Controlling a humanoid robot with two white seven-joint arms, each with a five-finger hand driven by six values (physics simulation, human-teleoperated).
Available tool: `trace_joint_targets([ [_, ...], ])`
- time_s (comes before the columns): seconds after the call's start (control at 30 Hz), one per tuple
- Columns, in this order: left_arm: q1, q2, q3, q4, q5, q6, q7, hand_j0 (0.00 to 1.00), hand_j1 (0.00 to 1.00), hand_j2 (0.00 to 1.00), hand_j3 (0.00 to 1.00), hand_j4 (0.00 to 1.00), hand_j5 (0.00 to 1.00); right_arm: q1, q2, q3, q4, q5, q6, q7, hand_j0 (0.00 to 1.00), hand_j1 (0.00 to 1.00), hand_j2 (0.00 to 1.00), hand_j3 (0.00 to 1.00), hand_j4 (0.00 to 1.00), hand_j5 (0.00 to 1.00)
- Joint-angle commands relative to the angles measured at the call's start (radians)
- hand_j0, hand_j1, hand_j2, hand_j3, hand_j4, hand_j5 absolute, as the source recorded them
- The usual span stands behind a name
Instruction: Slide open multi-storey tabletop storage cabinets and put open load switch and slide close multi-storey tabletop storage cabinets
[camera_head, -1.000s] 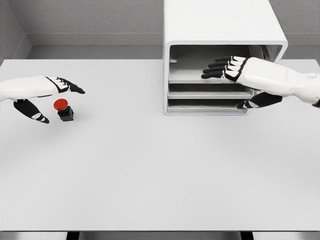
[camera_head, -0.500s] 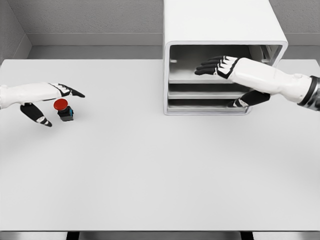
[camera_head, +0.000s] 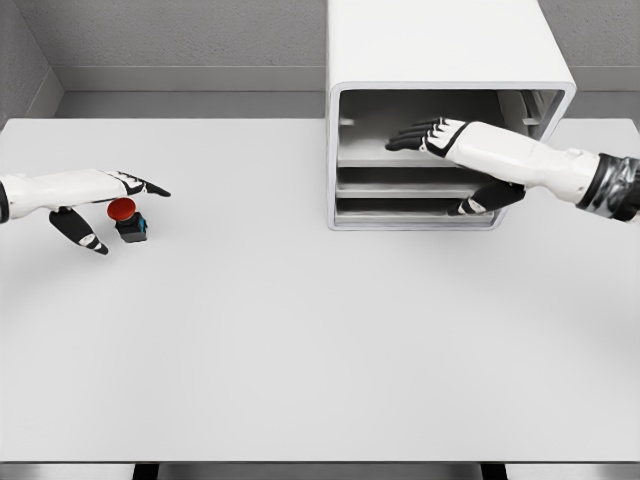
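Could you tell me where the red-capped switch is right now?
In the head view, the switch sits on the table at far left, between the thumb and fingers of the left hand, far from the cabinet.

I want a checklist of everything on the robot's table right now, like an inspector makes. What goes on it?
Surface: white table, mostly bare.
Job's things: white storage cabinet at the back right, front open with shelves showing; red-topped load switch on the table at the left.
Clutter: nothing seen.
Hands: left hand arches over the switch, fingers above and thumb below, no clear grasp; right hand reaches flat into the cabinet's top compartment, fingers spread, thumb down by the lower shelves.
Cables: nothing seen.
Surroundings: grey wall behind the table.
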Motion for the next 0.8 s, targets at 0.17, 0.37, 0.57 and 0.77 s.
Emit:
trace_joint_targets([
  [0.17,0.0,-0.001,0.0,0.01,0.005,0.002,0.0,0.77,0.77,0.77,0.77,0.77,0.77,0.003,0.044,0.002,0.072,-0.006,0.001,0.016,1.0,1.0,1.0,1.0,1.0,1.0],
  [0.37,-0.006,0.001,0.0,0.007,0.006,0.002,0.0,0.76,0.76,0.76,0.76,0.76,0.76,0.026,0.047,0.001,0.082,-0.005,0.001,0.03,1.0,1.0,1.0,1.0,1.0,1.0],
  [0.57,-0.005,0.001,0.0,0.008,0.005,0.002,0.0,0.72,0.72,0.72,0.72,0.72,0.72,0.023,0.074,0.001,0.108,-0.011,0.001,0.035,1.0,1.0,1.0,1.0,1.0,1.0],
  [0.77,-0.005,0.001,-0.002,0.008,0.005,0.002,0.0,0.64,0.64,0.64,0.64,0.64,0.64,0.025,0.084,-0.001,0.13,-0.009,0.001,0.049,1.0,1.0,1.0,1.0,1.0,1.0],
])
